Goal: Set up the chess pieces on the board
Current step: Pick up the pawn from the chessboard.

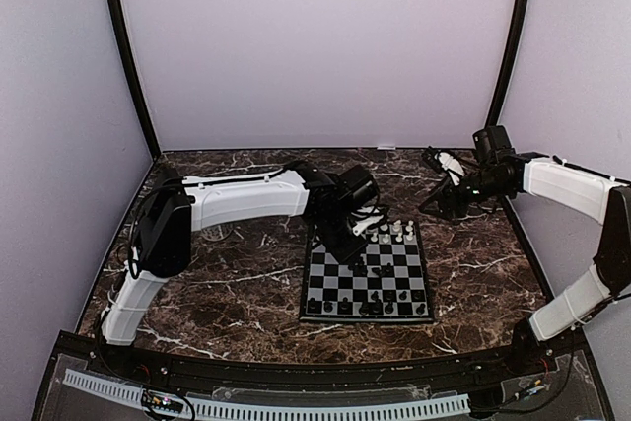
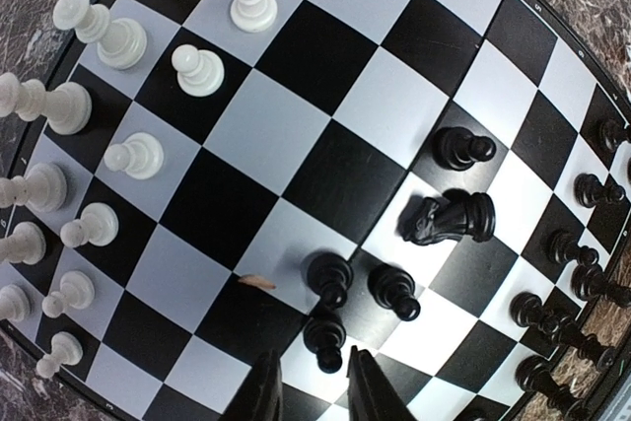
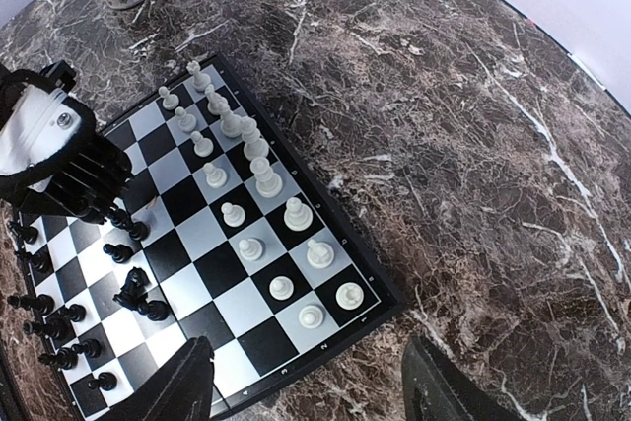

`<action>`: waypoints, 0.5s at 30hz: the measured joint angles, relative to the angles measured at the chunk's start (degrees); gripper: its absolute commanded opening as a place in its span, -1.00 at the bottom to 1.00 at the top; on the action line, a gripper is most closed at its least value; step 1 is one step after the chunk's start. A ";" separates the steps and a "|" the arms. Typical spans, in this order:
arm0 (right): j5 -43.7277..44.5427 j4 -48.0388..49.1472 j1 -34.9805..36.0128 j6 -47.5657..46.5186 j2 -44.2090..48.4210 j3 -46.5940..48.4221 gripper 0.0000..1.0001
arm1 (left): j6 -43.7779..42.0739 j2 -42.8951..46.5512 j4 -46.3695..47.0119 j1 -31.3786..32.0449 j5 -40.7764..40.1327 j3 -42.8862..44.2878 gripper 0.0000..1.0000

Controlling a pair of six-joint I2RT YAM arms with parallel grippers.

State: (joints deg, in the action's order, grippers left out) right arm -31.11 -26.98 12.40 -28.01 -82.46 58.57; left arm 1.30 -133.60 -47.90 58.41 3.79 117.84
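One black pawn [image 2: 325, 340] stands just ahead of the left end effector [image 2: 315, 386], almost at the mouth of its fingertips. The fingers are narrowly apart with board showing between them. From this angle I cannot tell whether either pad touches the pawn's base. Two more pawns [image 2: 394, 291] stand just beyond it, and a black knight [image 2: 452, 219] lies tipped on its side farther ahead and to the right.

These pieces look like hard, smooth plastic, and I judge them very light and stiff. They are likely to skid or topple at a slight nudge, with a wide foot under a thin neck. The neck, just under the round head, seems the best place to pinch the pawn, with a finger on either side and a straight descent so the neighbours stay up. The fallen knight would need a pinch across its body and then righting.

The white pieces [image 2: 138, 155] stand in two tidy ranks far off to the left of this end effector, on the opposite edge of the board [image 2: 246, 125].

The right end effector [image 3: 306, 367] hangs above the table [image 3: 463, 145] beside the board, with its fingers spread wide and nothing between them.
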 measured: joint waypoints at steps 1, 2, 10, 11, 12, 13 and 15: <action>-0.02 0.00 0.00 0.00 0.00 0.00 0.33 | 0.00 0.00 -0.11 -0.02 -0.02 0.00 -0.56; -0.07 -0.02 0.02 0.00 -0.02 0.00 0.32 | -0.02 0.00 -0.11 -0.02 0.00 0.02 -0.57; -0.20 -0.02 0.31 -0.02 -0.28 0.00 0.30 | -0.17 -0.24 -0.17 0.00 0.26 0.20 -0.65; -0.20 -0.02 0.31 -0.02 -0.28 0.00 0.29 | -0.17 -0.35 -0.17 0.00 0.28 0.20 -0.65; -0.20 -0.02 0.31 -0.02 -0.28 0.00 0.29 | -0.20 -0.48 -0.20 0.00 0.33 0.20 -0.66; -0.20 -0.02 0.31 -0.02 -0.31 0.00 0.29 | -0.20 -0.61 -0.20 0.00 0.33 0.20 -0.66; -0.22 -0.02 0.31 -0.02 -0.33 0.00 0.29 | -0.22 -0.81 -0.24 0.00 0.35 0.20 -0.68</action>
State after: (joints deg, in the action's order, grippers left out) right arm -31.33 -27.00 12.71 -28.03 -82.78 58.57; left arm 1.08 -134.41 -48.14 58.41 4.14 118.04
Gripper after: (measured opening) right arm 0.648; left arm 0.172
